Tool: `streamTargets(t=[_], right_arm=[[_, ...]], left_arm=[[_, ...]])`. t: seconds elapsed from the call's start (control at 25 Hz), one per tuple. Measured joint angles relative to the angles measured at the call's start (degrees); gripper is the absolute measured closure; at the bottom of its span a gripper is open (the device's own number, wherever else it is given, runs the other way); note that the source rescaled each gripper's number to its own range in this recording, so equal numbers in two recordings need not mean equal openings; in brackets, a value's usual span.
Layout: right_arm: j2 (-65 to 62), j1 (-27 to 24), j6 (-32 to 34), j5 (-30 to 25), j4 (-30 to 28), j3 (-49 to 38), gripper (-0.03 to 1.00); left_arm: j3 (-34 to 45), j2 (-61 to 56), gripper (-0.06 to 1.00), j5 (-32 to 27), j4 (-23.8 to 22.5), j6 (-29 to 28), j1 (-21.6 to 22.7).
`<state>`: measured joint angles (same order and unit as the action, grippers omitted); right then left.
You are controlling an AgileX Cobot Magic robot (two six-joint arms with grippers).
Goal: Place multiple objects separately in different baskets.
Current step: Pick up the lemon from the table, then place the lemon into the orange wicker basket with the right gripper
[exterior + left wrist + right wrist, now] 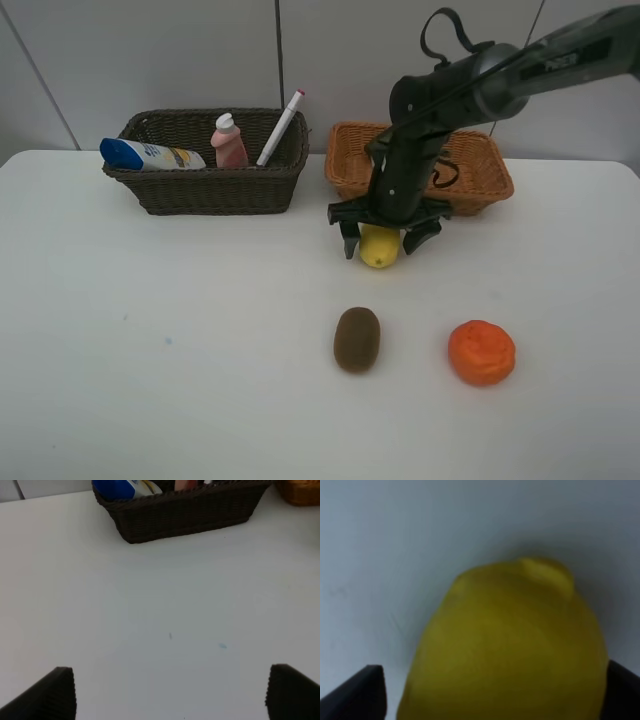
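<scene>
My right gripper (384, 238) stands open over the yellow lemon (380, 250), one finger on each side of it, just in front of the light orange-tan basket (345, 172). Up close the lemon (505, 645) fills the space between the fingers (360, 690) of the right gripper (490, 687). The dark brown basket (205, 190) holds the white blue-capped bottle (150, 155), the pink bottle (229, 143) and the red-tipped marker (280, 128). A brown kiwi (357, 339) and an orange fruit (481, 352) lie on the table nearer the front. My left gripper (172, 692) is open over bare table.
The white table (150, 350) runs wide on the left and front. In the left wrist view the dark basket (185, 515) stands ahead, with a corner of the light basket (300, 492) beside it. A grey wall is behind both baskets.
</scene>
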<state>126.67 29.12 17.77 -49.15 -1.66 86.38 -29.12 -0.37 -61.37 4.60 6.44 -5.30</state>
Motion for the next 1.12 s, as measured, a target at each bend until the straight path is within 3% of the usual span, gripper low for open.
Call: streamTargets(t=[0.08,0.12,0.16,0.2,0.24,0.44,0.72,0.92,1.12], right_arm=[[0.6,0.0,-0.1,0.6,-0.3,0.0,0.05],[0.8,0.0,-0.1,0.9,-0.3,0.0,0.15],[0.9,0.0,-0.2,1.2,-0.7,0.0,0.36],[0.9,0.0,-0.2,1.6,-1.0,0.0,0.67],[0.9,0.0,-0.3,1.8,-1.3,0.0,0.79],[0.9,0.0,-0.3,1.1,-4.1,0.2,0.79],[-4.2,-1.6,-2.1,-11.1,-6.9,8.1,0.79],[-3.3,-10.3,-7.0,-14.1,-5.5,18.5,0.79],[3.8,-18.6,-13.3,-13.7,0.5,24.8,0.79]], left_arm=[[0.0,0.0,-0.06,0.0,0.0,0.0,0.0],[0.0,0.0,-0.06,0.0,0.0,0.0,0.0],[0.0,0.0,-0.06,0.0,0.0,0.0,0.0],[0.0,0.0,-0.06,0.0,0.0,0.0,0.0],[0.0,0.0,-0.06,0.0,0.0,0.0,0.0],[0.0,0.0,-0.06,0.0,0.0,0.0,0.0],[0.0,0.0,-0.06,0.0,0.0,0.0,0.0],[0.0,0.0,-0.06,0.0,0.0,0.0,0.0],[0.0,0.0,-0.06,0.0,0.0,0.0,0.0]])
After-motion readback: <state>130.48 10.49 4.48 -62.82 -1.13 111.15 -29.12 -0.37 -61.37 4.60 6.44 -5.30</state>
